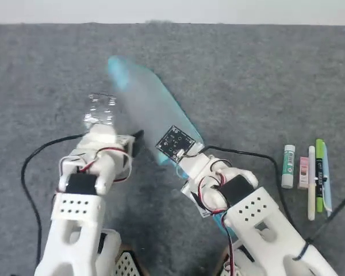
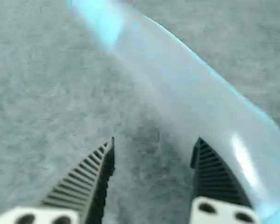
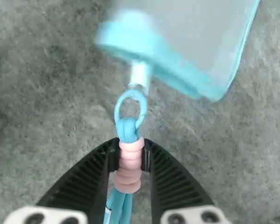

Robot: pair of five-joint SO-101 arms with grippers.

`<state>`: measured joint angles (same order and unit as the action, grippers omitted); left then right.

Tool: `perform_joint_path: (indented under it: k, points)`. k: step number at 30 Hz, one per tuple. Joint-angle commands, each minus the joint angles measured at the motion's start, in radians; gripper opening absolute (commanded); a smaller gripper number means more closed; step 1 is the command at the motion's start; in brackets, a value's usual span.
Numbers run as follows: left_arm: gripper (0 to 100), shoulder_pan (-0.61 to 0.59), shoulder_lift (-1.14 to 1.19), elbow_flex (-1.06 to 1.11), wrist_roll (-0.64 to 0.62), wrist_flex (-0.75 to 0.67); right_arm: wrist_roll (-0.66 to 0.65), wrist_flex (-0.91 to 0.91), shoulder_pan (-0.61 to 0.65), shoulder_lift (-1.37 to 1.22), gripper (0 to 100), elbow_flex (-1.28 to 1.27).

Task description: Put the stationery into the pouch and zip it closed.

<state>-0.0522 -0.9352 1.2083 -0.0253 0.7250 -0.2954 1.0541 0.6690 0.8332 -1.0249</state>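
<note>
Our right fingers (image 3: pixel 86 179) pinch the pink ribbed zipper bead (image 3: pixel 129 163), left fingers (image 2: pixel 94 175) spread beside the translucent blue pouch (image 2: pixel 200 98); we judge unzipping comes next.

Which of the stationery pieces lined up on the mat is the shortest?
The pink eraser, lying between the white-and-green glue stick and the pale yellow pen. Every other piece in the row is longer, and it alone is pink.
</note>
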Motion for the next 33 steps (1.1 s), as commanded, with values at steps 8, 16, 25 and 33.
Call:
perform_joint_path:
  k: [8, 16, 25, 33]
  points:
    - [25, -0.021, -0.419, 0.004, 0.203, 0.368, 0.018, 0.025, -0.004, 0.021, 0.6, 0.152]
    - [33, 0.006, -0.535, 0.013, 0.253, 0.400, 0.018, 0.186, 0.001, -0.254, 0.6, 0.586]
    - [35, 0.172, -0.539, 0.016, 0.252, 0.417, 0.029, 0.168, 0.002, -0.410, 0.6, 0.701]
    - [35, 0.166, -0.537, 0.142, 0.252, 0.264, 0.028, 0.208, 0.002, -0.380, 0.6, 0.703]
